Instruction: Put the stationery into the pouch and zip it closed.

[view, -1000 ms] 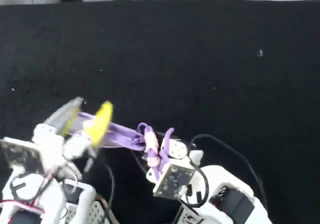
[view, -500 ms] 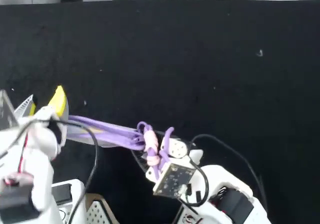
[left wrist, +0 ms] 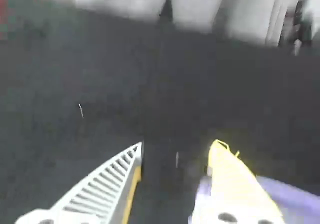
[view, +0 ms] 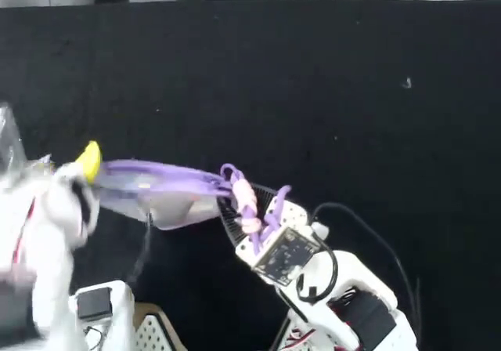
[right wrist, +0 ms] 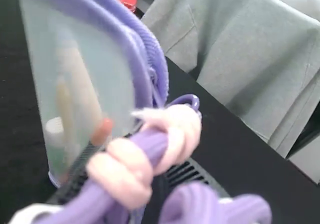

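A purple-rimmed translucent pouch (view: 160,196) hangs above the black table (view: 329,100), held at its right end by my right gripper (view: 241,200). In the right wrist view that gripper (right wrist: 145,154) is shut on the pouch's (right wrist: 85,79) purple zipper edge, and pens and other stationery (right wrist: 65,109) show through the side. My left gripper (left wrist: 179,146) is open with bare table between its white ribbed finger and its yellow finger (left wrist: 235,181). The yellow finger (view: 88,161) sits at the pouch's left end, and a strip of the pouch (left wrist: 295,196) shows beside it.
A grey fabric drape (right wrist: 250,49) lies beyond the table's far edge. The right arm's base and cable (view: 344,288) fill the front right, and the left arm's base (view: 94,312) the front left.
The left arm has swung left, its yellow finger sliding along to the pouch's left end. The right gripper has barely moved, but the pouch's translucent body now hangs down.
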